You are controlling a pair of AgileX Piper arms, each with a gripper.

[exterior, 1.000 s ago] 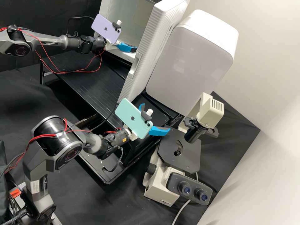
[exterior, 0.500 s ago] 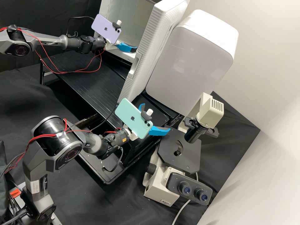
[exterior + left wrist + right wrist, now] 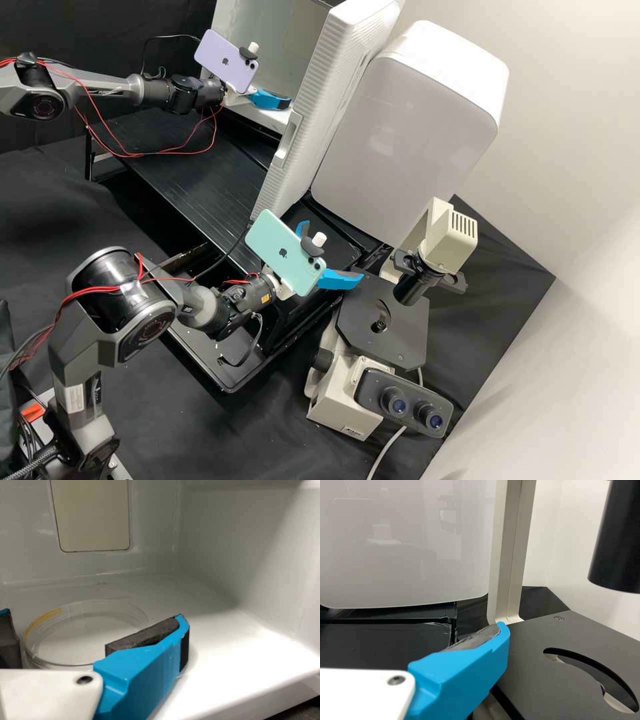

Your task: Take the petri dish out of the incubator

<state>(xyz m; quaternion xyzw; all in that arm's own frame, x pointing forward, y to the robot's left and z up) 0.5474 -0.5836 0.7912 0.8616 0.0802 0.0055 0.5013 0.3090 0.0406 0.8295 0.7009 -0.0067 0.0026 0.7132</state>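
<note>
the left gripper (image 3: 90, 632) is sitting inside the incubator (image 3: 413, 127) at the far left, its fingers standing apart on either side of the dish (image 3: 82, 610), one pad just beside the rim. the dish is lying flat on the incubator's white floor. the right gripper (image 3: 327, 257) is hovering nearer, spread wide and holding nothing, just left of the microscope (image 3: 380, 327).

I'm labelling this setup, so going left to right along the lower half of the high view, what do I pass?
The right arm's large joint → mint-green phone → right gripper → microscope eyepieces.
</note>
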